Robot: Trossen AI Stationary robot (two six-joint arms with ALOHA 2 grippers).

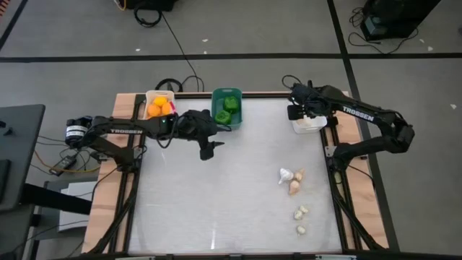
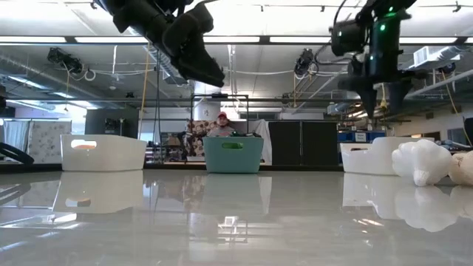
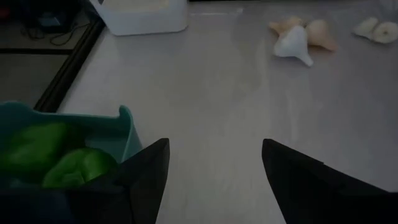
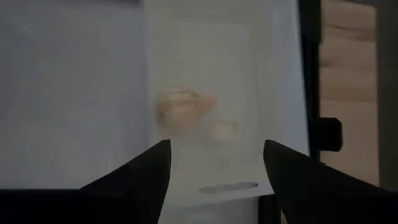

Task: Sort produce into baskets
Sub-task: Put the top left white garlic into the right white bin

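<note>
Three baskets stand along the far edge: a white one [image 1: 159, 105] with orange and yellow fruits, a teal one [image 1: 227, 108] with green peppers [image 3: 56, 158], and a white one [image 1: 309, 123] at the far right with pale bulbs [image 4: 186, 112] inside. Several garlic-like bulbs [image 1: 292, 180] lie loose on the table's right half. My left gripper [image 1: 208, 152] is open and empty above the table, just near of the teal basket. My right gripper [image 1: 309, 114] is open and empty above the right white basket, pointing down.
The white tabletop [image 1: 216, 202] has wooden side rails [image 1: 108, 188]. More loose bulbs [image 1: 300, 220] lie toward the near right. In the low view a person [image 2: 222, 127] shows in the room behind the teal basket [image 2: 233, 154].
</note>
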